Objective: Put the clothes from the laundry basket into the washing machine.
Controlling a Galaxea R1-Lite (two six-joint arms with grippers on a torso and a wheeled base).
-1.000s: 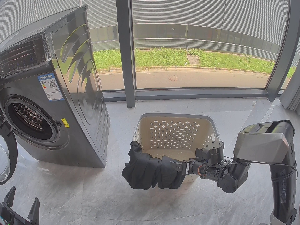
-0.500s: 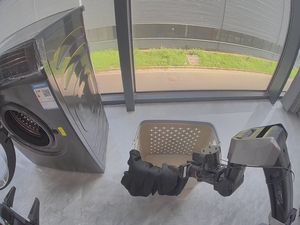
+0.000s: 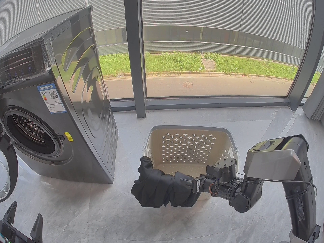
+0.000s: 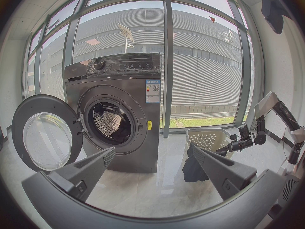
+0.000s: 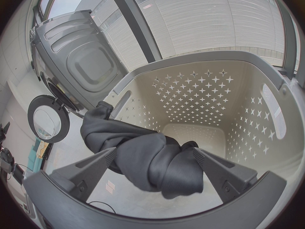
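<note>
A cream laundry basket (image 3: 153, 132) (image 5: 203, 56) stands on the floor before the window. A dark grey garment (image 3: 162, 186) (image 5: 149, 156) (image 4: 190, 170) lies bunched over the basket's front left rim and hangs down outside it. My right gripper (image 3: 189, 183) (image 5: 154, 153) is at the basket's front edge, its fingers wide apart with the garment's bulk between them. The grey washing machine (image 3: 81, 85) (image 4: 120, 112) stands to the left, door (image 4: 46, 132) swung open, drum (image 3: 32, 130) exposed. My left gripper (image 3: 23, 216) (image 4: 152, 150) is open, low at the near left, facing the machine.
Glass window walls and a dark pillar (image 3: 135, 51) rise behind the basket. The open door (image 3: 6, 172) juts out near my left gripper. Bare marble floor (image 3: 94, 213) lies between the machine and the basket.
The head view has shifted a little. The right gripper has moved a little to the left, while the garment and basket keep the same places relative to one another; the left gripper has not moved.
</note>
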